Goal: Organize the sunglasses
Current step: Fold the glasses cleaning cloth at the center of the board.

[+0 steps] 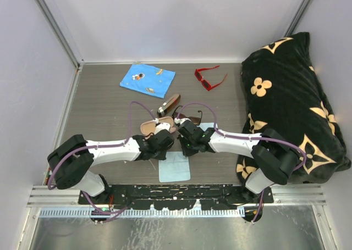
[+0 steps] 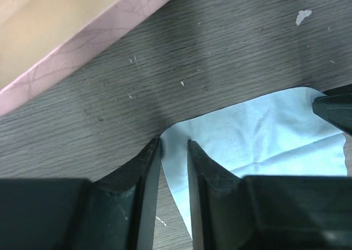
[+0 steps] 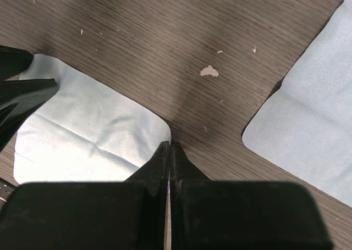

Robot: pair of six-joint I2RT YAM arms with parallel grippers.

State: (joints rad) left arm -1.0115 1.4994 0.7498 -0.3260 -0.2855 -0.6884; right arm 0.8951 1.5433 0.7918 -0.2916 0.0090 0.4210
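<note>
**Cloth** [image 1: 174, 170]: nearest item. We are logging it lying flat on the table [image 1: 104, 112], pale blue, just ahead of the arm bases.

**Left gripper** [image 2: 173, 145]: we are seeing its jaws standing a narrow gap apart over the cloth's far left corner. The corner is showing in the gap and is not being squeezed.

**Right gripper** [image 3: 169, 144]: we are seeing its jaws pressed together, tips touching the far right corner. We cannot tell whether they are pinching fabric.

**Second cloth** [image 3: 313, 96]: lying just beyond the right gripper.

**Pink case** [image 1: 148, 128]: lying open just beyond the left gripper, tan lining showing.

**Dark pair** [image 1: 188, 117]: sitting mid-table beside the pink case, long axis running left to right. We are not making out which way it is facing.

**Slim case** [image 1: 169, 104]: lying slantwise just beyond.

**Red pair** [image 1: 209, 78]: resting near the far edge, arms unfolded and pointing right, front running roughly near to far.

**Printed cloth** [image 1: 147, 79]: lying left of the red pair.

**Blanket** [image 1: 291, 96]: black, flowered, filling the right side.
</note>
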